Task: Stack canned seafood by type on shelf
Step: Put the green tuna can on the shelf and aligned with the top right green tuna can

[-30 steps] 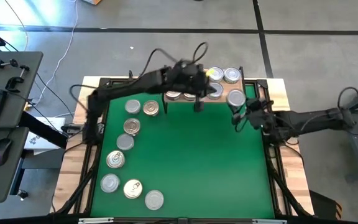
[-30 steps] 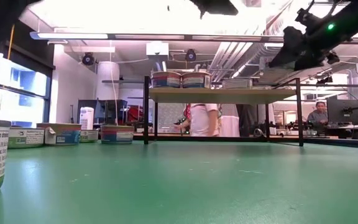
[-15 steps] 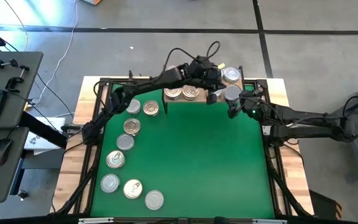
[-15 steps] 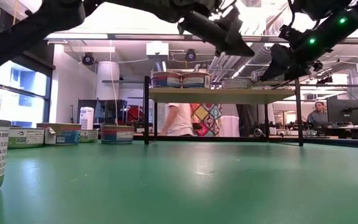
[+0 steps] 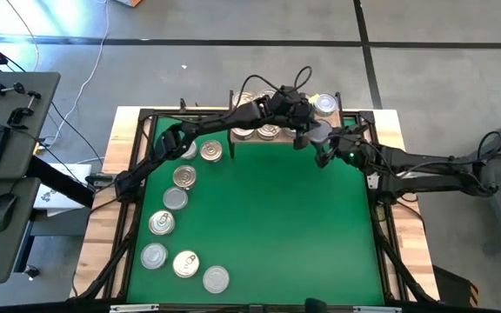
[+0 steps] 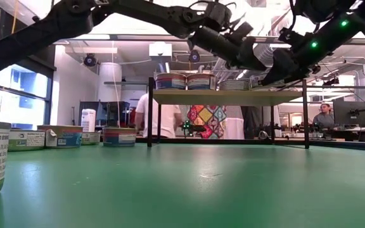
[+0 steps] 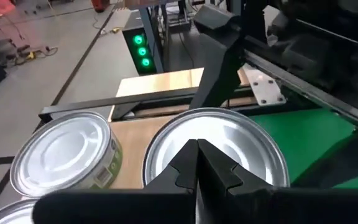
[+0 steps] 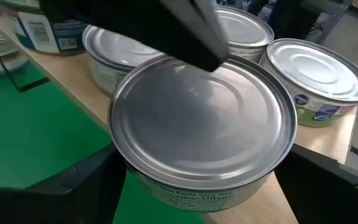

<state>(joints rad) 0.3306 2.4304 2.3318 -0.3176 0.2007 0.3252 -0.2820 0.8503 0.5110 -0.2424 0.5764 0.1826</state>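
While my right gripper (image 8: pixel 197 186) spans a silver tin (image 8: pixel 204 124) by its sides at the shelf (image 5: pixel 278 139) edge | rigid, slick, hold the rim | left gripper (image 7: pixel 197 165) closed above it.

Both arms reach far forward, meeting — left gripper (image 5: pixel 301 130) pinched closed, right gripper (image 5: pixel 322 139) spread wide.
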